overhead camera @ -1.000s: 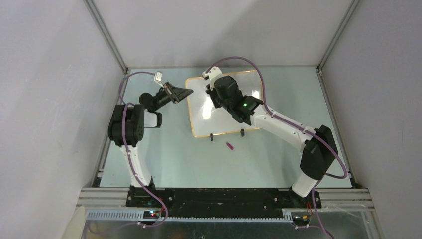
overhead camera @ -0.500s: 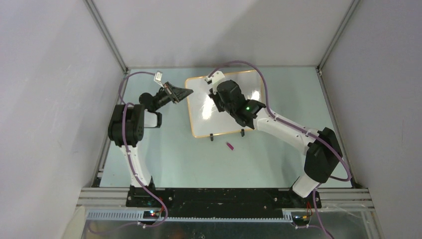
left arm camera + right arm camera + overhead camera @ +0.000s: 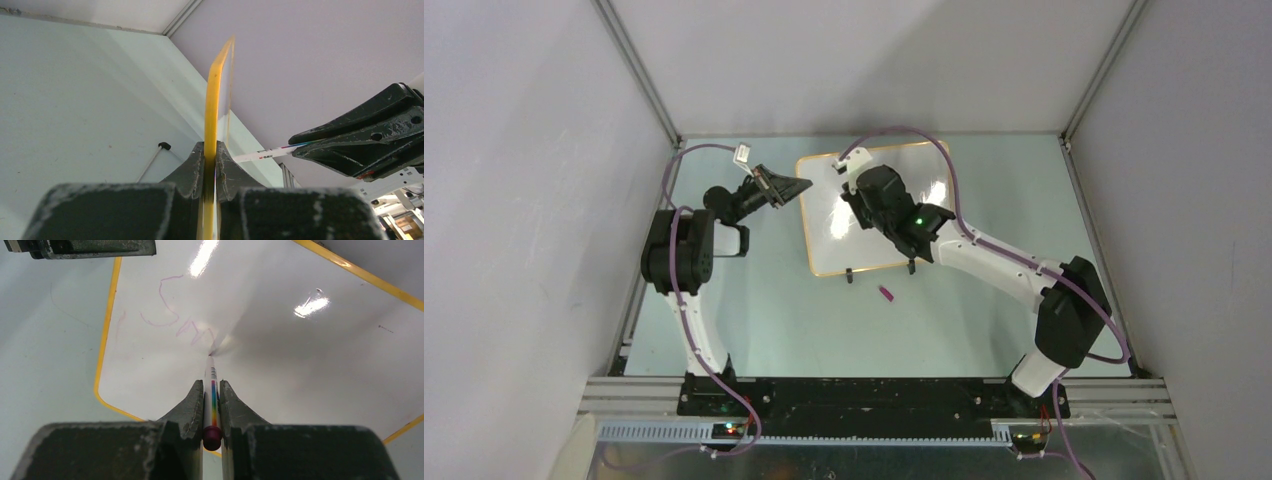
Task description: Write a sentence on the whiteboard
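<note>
**Writing step, sentence barely begun.** The whiteboard (image 3: 824,245) lies at the far middle of the surface (image 3: 754,320). The left gripper (image 3: 210,152) is closed narrow on the orange-yellow frame at the board's left edge and steadies it. The right gripper (image 3: 212,388) is clamped on a thin marker (image 3: 211,371), whose tip touches the board at the end of a few faint purple strokes (image 3: 172,315) near the middle of the board's left part. A small purple piece (image 3: 887,293), probably the cap, lies on the surface just in front of the board.

The strokes look pale, so firmer, even tip pressure would likely serve legibility. Too much pressure could push the board against the left grip. Each letter is best drawn slowly, working across the large bare area beside the strokes, with the left clamp held fixed throughout.
</note>
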Tool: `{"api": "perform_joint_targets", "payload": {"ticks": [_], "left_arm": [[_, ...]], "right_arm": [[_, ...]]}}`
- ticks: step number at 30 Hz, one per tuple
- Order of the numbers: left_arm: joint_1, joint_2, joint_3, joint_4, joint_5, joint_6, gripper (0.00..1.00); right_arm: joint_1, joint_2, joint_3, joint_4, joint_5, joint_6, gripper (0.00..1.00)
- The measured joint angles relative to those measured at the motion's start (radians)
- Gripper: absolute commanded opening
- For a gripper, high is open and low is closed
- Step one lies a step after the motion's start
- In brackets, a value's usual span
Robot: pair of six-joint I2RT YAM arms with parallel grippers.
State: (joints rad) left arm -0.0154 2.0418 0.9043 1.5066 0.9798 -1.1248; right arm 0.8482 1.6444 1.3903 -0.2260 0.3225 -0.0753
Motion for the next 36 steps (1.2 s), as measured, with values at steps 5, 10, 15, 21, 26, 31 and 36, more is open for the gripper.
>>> {"api": "perform_joint_targets", "payload": {"ticks": [5, 10, 15, 21, 26, 31, 36], "left_arm": [[0.0, 0.0, 0.0, 0.001, 0.0, 0.0, 0.0], [0.0, 0.0, 0.0, 0.002, 0.001, 0.0, 0.0], [0.0, 0.0, 0.0, 0.002, 0.001, 0.0, 0.0], [0.0, 0.0, 0.0, 0.002, 0.001, 0.0, 0.0], [0.0, 0.0, 0.0, 0.002, 0.001, 0.0, 0.0], [0.0, 0.0, 0.0, 0.002, 0.002, 0.0, 0.0], [0.0, 0.0, 0.0, 0.002, 0.001, 0.0, 0.0]], "right_arm": [[-0.008, -0.001, 0.011, -0.01, -0.013, -0.004, 0.0], [-0.021, -0.001, 0.06, -0.031, -0.013, -0.008, 0.0], [-0.034, -0.001, 0.098, -0.035, -0.014, -0.009, 0.0], [-0.057, 0.0, 0.137, -0.053, -0.021, -0.009, 0.0], [-0.074, 0.024, 0.191, -0.056, -0.025, -0.01, 0.0], [-0.085, 0.052, 0.209, -0.059, -0.029, -0.012, 0.0], [-0.084, 0.065, 0.209, -0.07, -0.04, -0.011, 0.0]]}}
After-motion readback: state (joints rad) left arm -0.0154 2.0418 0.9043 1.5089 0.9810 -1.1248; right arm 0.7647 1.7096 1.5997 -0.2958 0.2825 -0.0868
